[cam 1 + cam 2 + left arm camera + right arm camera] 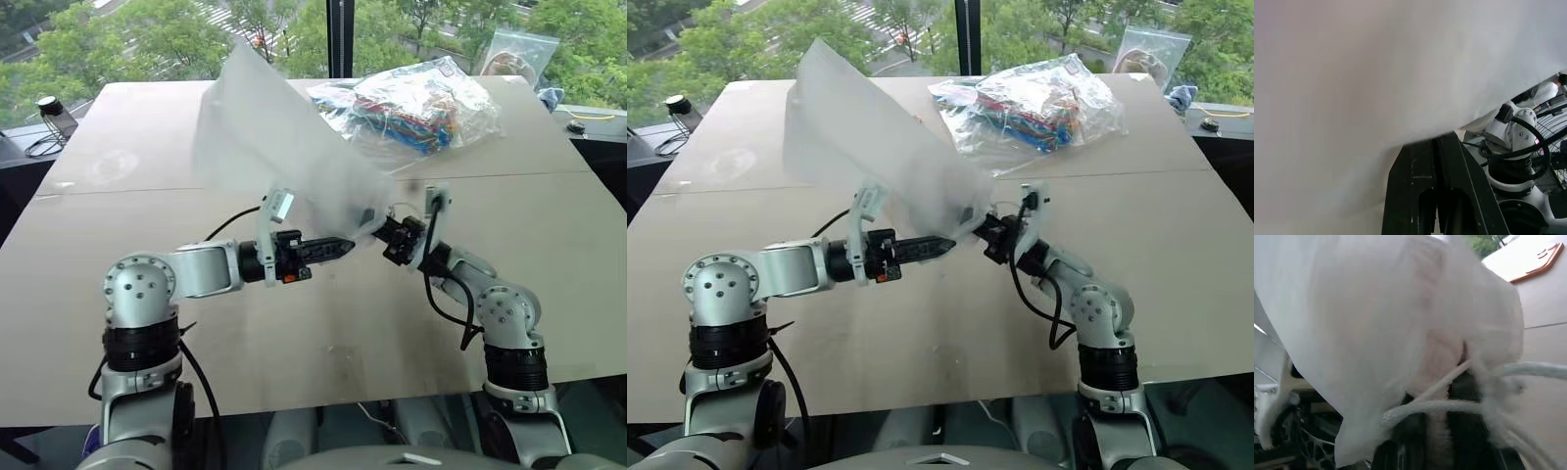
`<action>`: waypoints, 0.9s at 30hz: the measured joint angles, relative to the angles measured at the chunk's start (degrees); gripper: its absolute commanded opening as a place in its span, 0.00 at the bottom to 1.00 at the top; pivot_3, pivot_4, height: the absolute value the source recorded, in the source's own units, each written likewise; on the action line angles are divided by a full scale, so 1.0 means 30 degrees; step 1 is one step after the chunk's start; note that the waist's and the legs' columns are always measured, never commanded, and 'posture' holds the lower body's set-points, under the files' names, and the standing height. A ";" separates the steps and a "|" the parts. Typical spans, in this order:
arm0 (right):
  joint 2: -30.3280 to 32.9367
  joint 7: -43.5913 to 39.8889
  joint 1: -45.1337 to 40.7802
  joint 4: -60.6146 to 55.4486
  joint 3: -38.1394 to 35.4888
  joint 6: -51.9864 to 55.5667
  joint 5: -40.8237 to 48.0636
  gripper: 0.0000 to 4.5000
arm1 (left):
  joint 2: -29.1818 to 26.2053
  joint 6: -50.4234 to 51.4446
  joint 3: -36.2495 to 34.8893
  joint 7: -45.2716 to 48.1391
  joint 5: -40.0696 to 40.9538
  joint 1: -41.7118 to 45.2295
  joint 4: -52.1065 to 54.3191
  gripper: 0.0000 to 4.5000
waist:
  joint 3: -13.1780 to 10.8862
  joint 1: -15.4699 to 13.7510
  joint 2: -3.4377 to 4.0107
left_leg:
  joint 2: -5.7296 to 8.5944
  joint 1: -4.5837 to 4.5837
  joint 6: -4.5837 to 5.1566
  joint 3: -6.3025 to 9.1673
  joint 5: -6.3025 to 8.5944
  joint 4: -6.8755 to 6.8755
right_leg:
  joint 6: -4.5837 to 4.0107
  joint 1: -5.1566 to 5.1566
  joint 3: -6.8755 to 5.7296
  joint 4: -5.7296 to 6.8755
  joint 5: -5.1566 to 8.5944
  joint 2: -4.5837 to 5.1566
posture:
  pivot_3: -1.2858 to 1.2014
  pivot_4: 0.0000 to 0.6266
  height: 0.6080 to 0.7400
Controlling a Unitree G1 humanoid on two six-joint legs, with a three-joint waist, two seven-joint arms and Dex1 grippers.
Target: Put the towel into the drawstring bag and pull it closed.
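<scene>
1. Now the drawstring bag (265, 127) hangs raised over the table (549, 255), its long axis slanting up and away from both grippers at its gathered mouth.
2. The left gripper (338, 247), clamped shut, is beside the bag's mouth; the right gripper (387, 235) is pinching it.
3. Only the right wrist view reveals the cords (1430, 406) running between its fingers.
4. I cannot tell where the towel is, perhaps inside the bag.
</scene>
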State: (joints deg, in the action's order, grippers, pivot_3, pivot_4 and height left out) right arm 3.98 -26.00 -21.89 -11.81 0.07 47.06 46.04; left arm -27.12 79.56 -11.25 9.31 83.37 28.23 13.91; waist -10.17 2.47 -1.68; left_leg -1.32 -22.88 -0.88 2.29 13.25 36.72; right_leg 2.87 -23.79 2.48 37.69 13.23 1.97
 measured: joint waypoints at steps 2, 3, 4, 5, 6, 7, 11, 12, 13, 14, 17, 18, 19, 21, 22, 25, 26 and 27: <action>0.0121 0.0081 -0.0257 0.0651 0.0403 -0.0366 -0.0978 0.61 | 0.0005 -0.0214 0.0278 -0.0016 -0.0104 -0.0055 0.0198 0.00 | -0.0001 -0.0016 0.0001 | 0.0000 -0.0004 0.0000 -0.0003 0.0000 0.0000 | 0.0000 -0.0002 0.0004 -0.0001 -0.0001 -0.0002 | 0.52 0.24 0.95; 0.0503 0.0122 -0.0353 0.0699 0.0594 -0.0540 -0.1540 0.70 | -0.0026 -0.0349 0.0286 0.0012 -0.0183 -0.0084 0.0212 0.00 | -0.0001 -0.0036 0.0001 | 0.0001 -0.0008 0.0000 -0.0003 0.0000 0.0001 | 0.0001 -0.0001 0.0004 -0.0003 -0.0001 0.0000 | 0.52 0.24 0.95; 0.0858 0.0135 -0.0423 0.0679 0.0865 -0.0771 -0.2045 0.82 | -0.0103 -0.0382 0.0353 0.0067 -0.0286 -0.0120 0.0212 0.00 | -0.0001 -0.0047 0.0001 | 0.0003 -0.0010 0.0000 -0.0008 0.0000 0.0001 | 0.0002 -0.0001 0.0004 -0.0011 -0.0001 0.0003 | 0.52 0.24 0.95; 0.1384 0.0130 -0.0501 0.0630 0.1158 -0.0881 -0.2599 0.92 | -0.0193 -0.0409 0.0468 0.0164 -0.0458 -0.0190 0.0216 0.00 | -0.0001 -0.0051 0.0001 | 0.0007 -0.0013 -0.0001 -0.0014 0.0000 0.0001 | 0.0004 0.0000 0.0008 -0.0016 -0.0001 0.0007 | 0.52 0.24 0.95; 0.2026 0.0094 -0.0458 0.0415 0.1426 -0.0879 -0.3104 0.92 | -0.0444 -0.0557 0.0696 0.0485 -0.0841 -0.0316 0.0251 0.00 | 0.0000 -0.0087 0.0000 | 0.0008 -0.0021 0.0000 -0.0011 0.0000 0.0001 | 0.0004 0.0000 0.0005 -0.0027 -0.0001 0.0009 | 0.52 0.24 0.95; 0.2442 0.0000 -0.0357 0.0257 0.1585 -0.0842 -0.3324 0.92 | -0.0619 -0.0748 0.0804 0.0699 -0.1175 -0.0361 0.0280 0.00 | 0.0000 -0.0100 0.0000 | 0.0008 -0.0023 0.0000 -0.0010 0.0000 0.0000 | 0.0004 0.0000 0.0004 -0.0031 -0.0001 0.0009 | 0.52 0.24 0.95; 0.6040 -0.1532 0.1029 -0.2119 0.3035 -0.0248 -0.4080 0.92 | -0.2367 -0.2305 0.1358 0.2489 -0.4178 -0.0387 0.0292 0.00 | -0.0004 -0.0100 0.0005 | 0.0008 -0.0022 -0.0001 -0.0013 0.0000 -0.0029 | 0.0002 -0.0005 0.0003 -0.0053 0.0003 0.0009 | 0.52 0.24 0.95; 0.6985 -0.1915 0.1317 -0.2738 0.3083 -0.0073 -0.4160 0.92 | -0.2649 -0.2737 0.1581 0.3157 -0.4878 -0.0436 0.0288 0.00 | -0.0004 -0.0106 0.0005 | 0.0009 -0.0022 -0.0001 -0.0017 0.0000 -0.0030 | 0.0002 -0.0005 0.0004 -0.0059 0.0003 0.0010 | 0.52 0.24 0.95; 0.7701 -0.2188 0.1506 -0.3270 0.3036 0.0068 -0.4209 0.92 | -0.2807 -0.3083 0.1740 0.3799 -0.5450 -0.0503 0.0251 0.00 | -0.0003 -0.0106 0.0003 | 0.0008 -0.0022 0.0000 -0.0017 0.0000 -0.0030 | 0.0003 -0.0003 0.0004 -0.0064 0.0004 0.0010 | 0.52 0.24 0.95; 0.8134 -0.2371 0.1621 -0.3701 0.3037 0.0127 -0.4206 0.92 | -0.2857 -0.3355 0.1862 0.4311 -0.5846 -0.0512 0.0215 0.00 | -0.0004 -0.0094 0.0003 | 0.0007 -0.0021 0.0000 -0.0019 0.0000 -0.0030 | 0.0007 -0.0004 0.0005 -0.0068 0.0006 0.0010 | 0.52 0.24 0.95; 0.9337 -0.2711 0.1903 -0.4947 0.3042 0.0474 -0.4292 0.92 | -0.3172 -0.4015 0.2433 0.5795 -0.6864 -0.0530 0.0132 0.00 | -0.0005 -0.0050 0.0002 | 0.0003 -0.0014 0.0000 -0.0020 0.0000 -0.0042 | 0.0060 -0.0005 0.0008 -0.0067 0.0041 0.0006 | 0.52 0.24 0.95; 0.9592 -0.2725 0.1909 -0.5188 0.3031 0.0523 -0.4340 0.92 | -0.3224 -0.4179 0.2478 0.6254 -0.7167 -0.0531 0.0039 0.00 | -0.0006 -0.0042 0.0000 | 0.0002 -0.0014 0.0000 -0.0020 0.0000 -0.0042 | 0.0060 -0.0005 0.0007 -0.0067 0.0041 0.0005 | 0.52 0.24 0.95; 0.9658 -0.2590 0.1908 -0.5390 0.2982 0.0534 -0.4468 0.92 | -0.3274 -0.4315 0.2482 0.6671 -0.7451 -0.0527 -0.0021 0.00 | -0.0006 -0.0044 0.0000 | 0.0002 -0.0015 0.0000 -0.0018 0.0000 -0.0042 | 0.0061 -0.0005 0.0007 -0.0067 0.0042 0.0004 | 0.52 0.24 0.95; 0.9547 -0.2170 0.1869 -0.5500 0.2851 0.0554 -0.4725 0.92 | -0.3261 -0.4462 0.2485 0.7187 -0.7725 -0.0479 -0.0068 0.00 | -0.0007 -0.0068 -0.0001 | 0.0002 -0.0019 0.0000 -0.0018 0.0000 -0.0041 | 0.0064 -0.0004 0.0007 -0.0069 0.0042 0.0006 | 0.52 0.24 0.95; 0.9479 -0.2031 0.1842 -0.5495 0.2842 0.0590 -0.4780 0.92 | -0.3232 -0.4458 0.2480 0.7266 -0.7747 -0.0440 -0.0090 0.00 | -0.0007 -0.0085 -0.0004 | 0.0002 -0.0021 0.0000 -0.0019 0.0000 -0.0040 | 0.0066 -0.0004 0.0007 -0.0074 0.0041 0.0007 | 0.52 0.24 0.95; 0.8584 -0.1692 0.1417 -0.5231 0.3450 0.0512 -0.5327 0.72 | -0.2932 -0.4383 0.2458 0.7411 -0.7812 -0.0026 -0.0326 0.00 | -0.0006 -0.0060 -0.0010 | 0.0001 -0.0018 0.0000 -0.0019 0.0000 -0.0039 | 0.0067 -0.0003 0.0007 -0.0075 0.0040 0.0007 | 0.52 0.24 0.95; 0.8057 -0.1511 0.1097 -0.4724 0.3899 0.0409 -0.5704 0.62 | -0.2781 -0.4330 0.2472 0.7421 -0.7831 0.0179 -0.0346 0.00 | -0.0005 -0.0039 -0.0011 | 0.0000 -0.0018 0.0000 -0.0020 0.0000 -0.0039 | 0.0068 -0.0003 0.0008 -0.0074 0.0039 0.0005 | 0.52 0.24 0.95; 0.7314 -0.1290 0.0692 -0.3874 0.4361 0.0221 -0.6138 0.51 | -0.2699 -0.4263 0.2470 0.7430 -0.7833 0.0339 -0.0345 0.00 | -0.0005 -0.0002 -0.0012 | -0.0001 -0.0009 0.0000 -0.0020 0.0000 -0.0040 | 0.0063 -0.0002 0.0010 -0.0070 0.0037 0.0002 | 0.52 0.24 0.95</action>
State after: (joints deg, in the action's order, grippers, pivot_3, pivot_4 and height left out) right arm 25.92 -29.86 -19.81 -23.43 13.15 47.73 27.63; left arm -35.22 66.77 -3.84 31.60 59.87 29.25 12.87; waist -10.18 2.47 -1.71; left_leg -1.32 -22.91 -0.88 2.23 13.25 36.60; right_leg 3.06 -23.80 2.52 37.48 13.34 1.97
